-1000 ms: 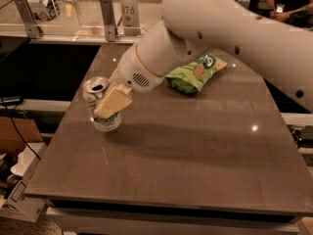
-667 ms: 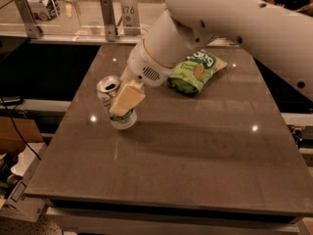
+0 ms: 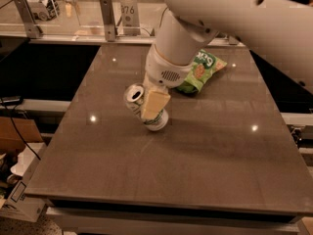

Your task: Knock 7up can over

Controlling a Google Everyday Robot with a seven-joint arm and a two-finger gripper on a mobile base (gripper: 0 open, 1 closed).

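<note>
— Both the small silver-white aluminium 7up can (image 3: 135, 96) with green markings and the gripper (image 3: 152, 106), cream-coloured at its tip, have shifted together toward the middle of the flat grey-brown table (image 3: 195, 160) since a second ago. The can's lean also looks steeper now.

— Where does it sit?

— Left of centre on the table as the view shows it, near the crumpled green chip bag (image 3: 203, 70) but apart from it. Its base is down at the surface, and its pull-tab top is tipped up and toward the left of the view.

— And the gripper?

— It hangs from the bulky white arm (image 3: 181, 38), lying against the can's near side on the opposite slant. Whether the jaws clamp the can or only lean on it, I cannot tell, because the far side is hidden.

— What does the next move turn on?

— The long axis. It runs from the base at lower right to the top at upper left, so the can is already tipped that way. My judgement is that carrying the top further left and down should lay it flat, away from the bag. If the jaws do hold it, they would have to let go.
</note>
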